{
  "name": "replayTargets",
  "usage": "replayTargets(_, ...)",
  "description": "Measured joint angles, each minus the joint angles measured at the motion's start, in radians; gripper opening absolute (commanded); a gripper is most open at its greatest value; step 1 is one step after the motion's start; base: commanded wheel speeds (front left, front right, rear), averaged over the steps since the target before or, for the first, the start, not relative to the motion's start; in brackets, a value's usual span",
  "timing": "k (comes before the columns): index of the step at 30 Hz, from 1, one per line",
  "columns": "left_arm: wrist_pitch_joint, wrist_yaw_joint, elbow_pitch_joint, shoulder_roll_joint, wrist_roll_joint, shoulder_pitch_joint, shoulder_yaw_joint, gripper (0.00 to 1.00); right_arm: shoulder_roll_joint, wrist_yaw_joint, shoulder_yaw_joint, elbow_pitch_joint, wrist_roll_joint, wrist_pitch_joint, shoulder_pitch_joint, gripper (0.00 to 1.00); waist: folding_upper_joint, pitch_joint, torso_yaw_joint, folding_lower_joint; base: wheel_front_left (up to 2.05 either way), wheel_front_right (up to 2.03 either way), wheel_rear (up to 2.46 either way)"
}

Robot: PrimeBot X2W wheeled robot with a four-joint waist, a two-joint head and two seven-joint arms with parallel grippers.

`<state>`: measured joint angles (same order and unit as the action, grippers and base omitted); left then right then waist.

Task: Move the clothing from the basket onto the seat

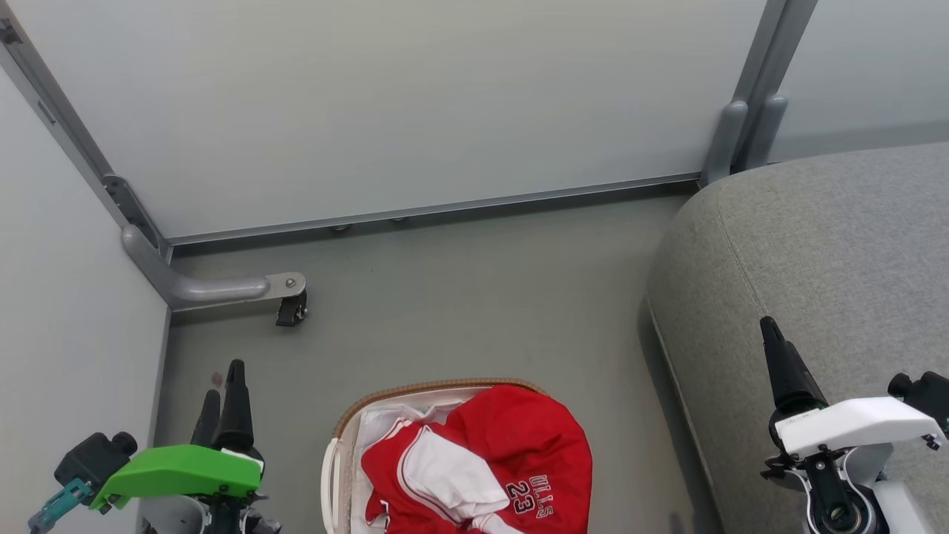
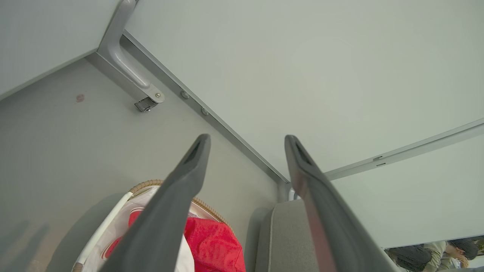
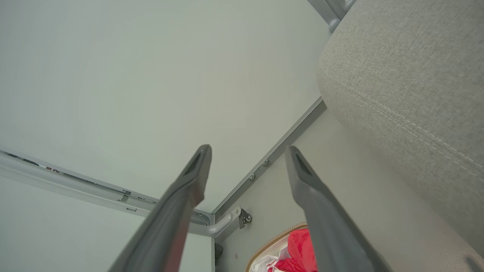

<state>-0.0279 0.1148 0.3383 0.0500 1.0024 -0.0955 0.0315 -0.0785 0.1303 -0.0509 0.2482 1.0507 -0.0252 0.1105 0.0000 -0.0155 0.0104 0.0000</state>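
At the far left, a pale partition panel (image 1: 74,311) meets a second panel (image 1: 371,96) in a corner, and a grey bracket foot with a small black caster (image 1: 291,308) juts out onto the grey floor (image 1: 460,297). Nearer, the left gripper (image 1: 224,380) hangs over the floor just left of the basket (image 1: 415,389), its 2 dark fingers pointing away from the robot. In its own wrist view the left gripper (image 2: 246,139) has its fingers spread well apart with nothing between them.

The basket stands on the floor at the near middle, its brown woven rim and a white side handle showing. The clothing (image 1: 511,445) lies heaped inside it (red shiny fabric with white panels, "ULLS 23" printed in white) and bulges over the right rim.

A strip of bare floor separates the basket from the seat (image 1: 830,245), the big grey cushion at the right, which carries no garment. The right gripper (image 1: 771,334) hovers above the seat's near part. In the right wrist view the right gripper (image 3: 249,149) is likewise splayed and empty, with the seat (image 3: 408,75) at the right and the clothing (image 3: 300,245) below.

A person (image 2: 450,251) sits in the distance beyond a panel.
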Motion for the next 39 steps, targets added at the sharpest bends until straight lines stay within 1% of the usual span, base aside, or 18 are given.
replayTargets(4,-0.013,-0.003,0.009,0.004,-0.060,0.000,-0.010,1.00,-0.003,0.000,0.010,-0.003,-0.058,-0.014,0.000,1.00,0.0000,0.000,0.001,0.0000,0.00,0.00,0.00)
replayTargets(16,-0.054,-0.035,0.016,0.007,-0.224,0.002,-0.038,1.00,-0.009,0.000,0.043,-0.014,-0.221,-0.055,-0.001,1.00,0.0000,0.004,0.000,0.0000,0.00,0.00,0.00)
replayTargets(22,-0.072,-0.044,0.021,0.009,-0.308,0.002,-0.053,1.00,-0.013,0.000,0.056,-0.016,-0.294,-0.073,-0.002,1.00,0.0000,0.004,0.000,0.0000,0.00,0.00,0.00)
replayTargets(31,-0.097,-0.053,0.026,0.019,-0.416,0.002,-0.076,1.00,-0.023,0.000,0.068,-0.020,-0.403,-0.100,-0.001,1.00,0.0000,0.005,0.003,0.0000,0.00,0.00,0.00)
replayTargets(39,-0.119,-0.056,0.028,0.024,-0.512,0.002,-0.106,1.00,-0.019,0.000,0.078,-0.031,-0.500,-0.119,-0.001,1.00,0.0000,0.004,0.006,0.0000,0.00,0.00,0.00)
